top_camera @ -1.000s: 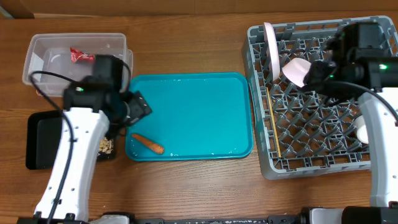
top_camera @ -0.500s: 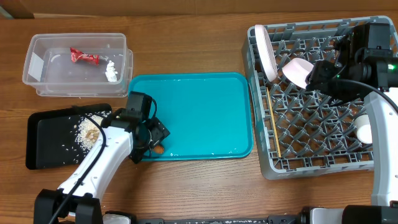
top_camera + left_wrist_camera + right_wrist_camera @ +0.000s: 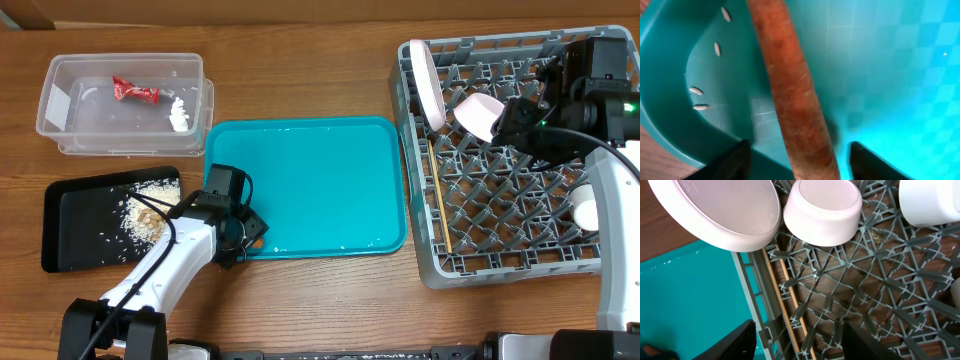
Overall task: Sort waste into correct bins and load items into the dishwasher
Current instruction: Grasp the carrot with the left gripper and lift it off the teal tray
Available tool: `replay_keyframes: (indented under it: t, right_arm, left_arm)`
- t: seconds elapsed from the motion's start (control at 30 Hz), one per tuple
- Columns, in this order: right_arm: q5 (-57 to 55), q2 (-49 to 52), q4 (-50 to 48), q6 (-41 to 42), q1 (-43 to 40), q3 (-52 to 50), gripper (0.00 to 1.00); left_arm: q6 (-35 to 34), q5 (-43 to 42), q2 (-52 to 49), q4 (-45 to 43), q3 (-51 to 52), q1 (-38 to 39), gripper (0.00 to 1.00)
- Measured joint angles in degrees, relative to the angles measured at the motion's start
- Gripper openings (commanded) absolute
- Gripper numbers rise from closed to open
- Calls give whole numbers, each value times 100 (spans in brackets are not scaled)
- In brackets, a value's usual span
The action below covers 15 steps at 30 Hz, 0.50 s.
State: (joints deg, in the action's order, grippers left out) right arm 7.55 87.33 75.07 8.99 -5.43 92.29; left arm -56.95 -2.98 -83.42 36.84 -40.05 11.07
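An orange carrot (image 3: 790,90) lies in the near left corner of the teal tray (image 3: 320,170). My left gripper (image 3: 800,167) straddles it, open, with a gap on each side. From overhead only the carrot's tip (image 3: 259,241) shows past the left gripper (image 3: 245,232). The clear tub (image 3: 70,125) holds a red wrapper (image 3: 135,91) and a tissue wad (image 3: 180,114). Nut-shell scraps (image 3: 148,208) lie in the black tray (image 3: 75,240). In the grey dish rack (image 3: 500,200) are the plate (image 3: 428,82), pink bowl (image 3: 478,113), cup (image 3: 585,211) and chopsticks (image 3: 440,200). My right gripper (image 3: 807,342) hangs open over the rack, holding nothing.
A few pale scraps (image 3: 696,91) lie in the teal tray's corner beside the carrot. A white bowl (image 3: 932,202) stands in the rack to the right of the pink bowl (image 3: 822,210). The rack's upright pegs (image 3: 860,255) rise under my right gripper.
My left arm swung from beside the clear tub down to the tray's near left corner, and its jaws narrowed around the carrot. The right arm barely moved.
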Motion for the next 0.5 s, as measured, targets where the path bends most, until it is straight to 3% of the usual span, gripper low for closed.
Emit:
replay_keyframes:
  t: [0.27,0.37,0.5]
  right_arm:
    - [0,0,46,0,0,0,57]
    - [0,0,52,-4,0,0,57]
    - [-2,0,63,-2,0,0,57]
  left_arm:
    - [-9,42,2,-203,17,0,21]
    - [7,48,4,-221,17,0,15]
    - [33,61,4,-195,2,0,14]
